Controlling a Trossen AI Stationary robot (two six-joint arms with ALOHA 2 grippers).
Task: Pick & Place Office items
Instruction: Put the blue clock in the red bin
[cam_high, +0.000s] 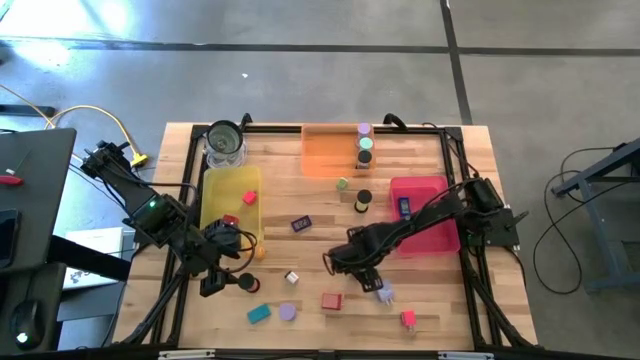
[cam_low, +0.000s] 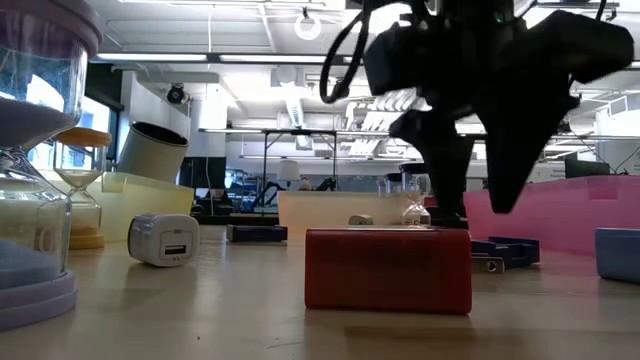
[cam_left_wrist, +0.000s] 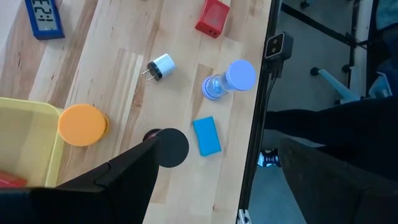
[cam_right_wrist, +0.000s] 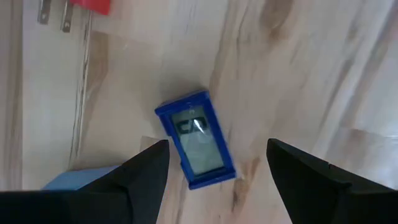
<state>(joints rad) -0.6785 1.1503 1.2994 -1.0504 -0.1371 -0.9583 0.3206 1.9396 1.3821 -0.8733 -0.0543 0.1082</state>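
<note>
Grey concrete floor (cam_high: 320, 80) all around the wooden table (cam_high: 320, 320) (dark seams upper frame), fluorescent ceiling lights (cam_low: 250, 70) glowing beyond.

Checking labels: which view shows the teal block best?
Left wrist view: the teal block is whole and unobstructed. The high view shows it small. I can't find it in the low or right wrist views.

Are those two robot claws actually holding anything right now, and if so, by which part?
Nothing is held. The right gripper hangs open over a blue little clock lying on the table. The left gripper is empty beside a black cylinder.
</note>
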